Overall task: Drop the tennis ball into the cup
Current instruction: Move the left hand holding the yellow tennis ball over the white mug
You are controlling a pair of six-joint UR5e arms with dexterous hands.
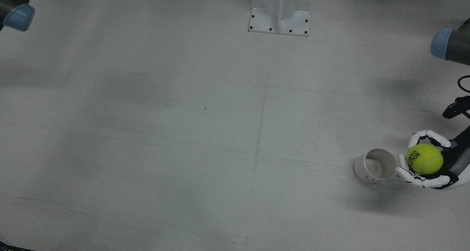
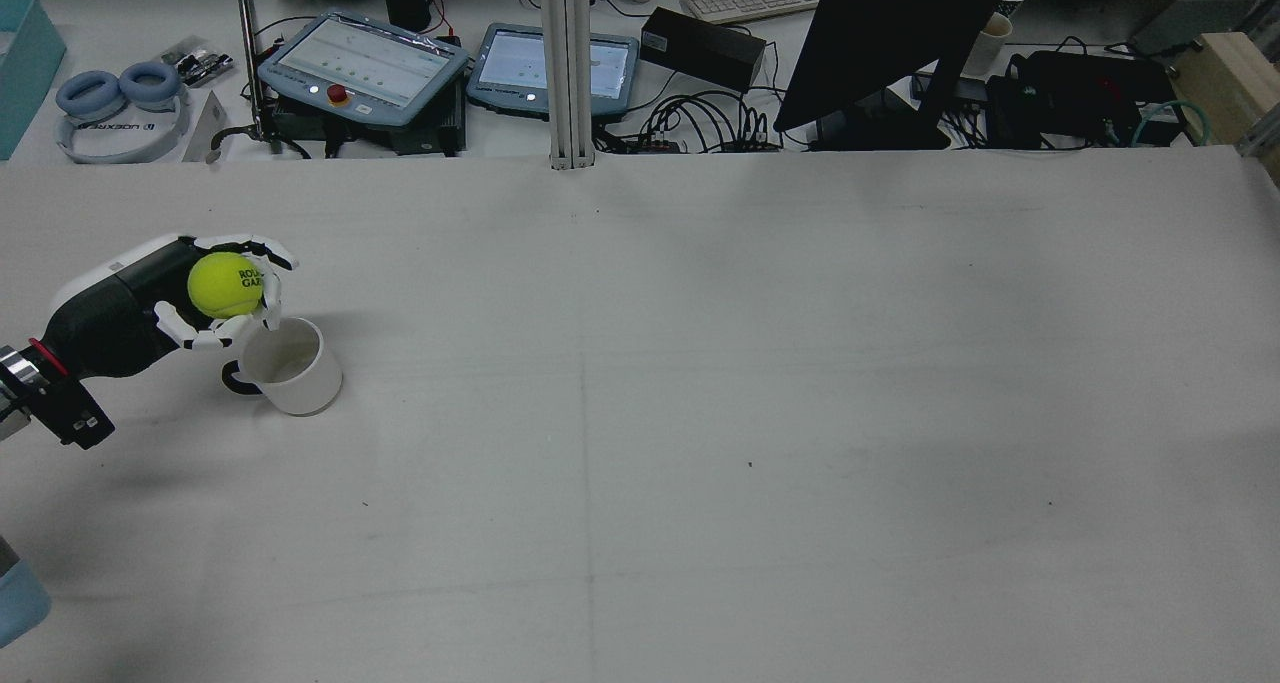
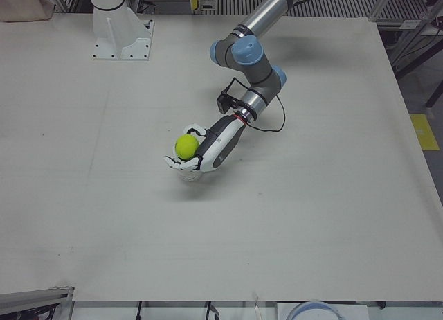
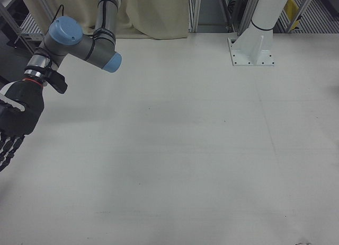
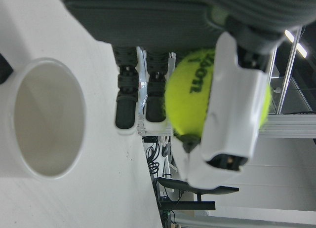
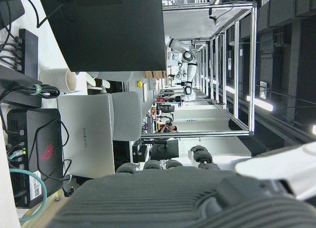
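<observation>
The yellow-green tennis ball (image 1: pixel 425 159) is held in my left hand (image 1: pixel 454 162), whose fingers curl around it. The white cup (image 1: pixel 374 165) stands upright on the table just beside the hand, its opening empty. From above, the ball is next to the cup's rim, not over the opening. In the rear view the ball (image 2: pixel 225 285) is higher than the cup (image 2: pixel 290 365), and the hand (image 2: pixel 120 313) is to its left. The left hand view shows the ball (image 5: pixel 190 97) beside the cup's mouth (image 5: pixel 47 119). My right hand (image 4: pixel 15 123) hangs empty at the table's far side, fingers stretched.
A white pedestal (image 1: pixel 279 12) is bolted at the table's back middle. Beyond the far edge, the operators' desk holds two tablets (image 2: pixel 365 63), a black monitor (image 2: pixel 880 43) and cables. The left arm's elbow (image 3: pixel 246 53) reaches over the table.
</observation>
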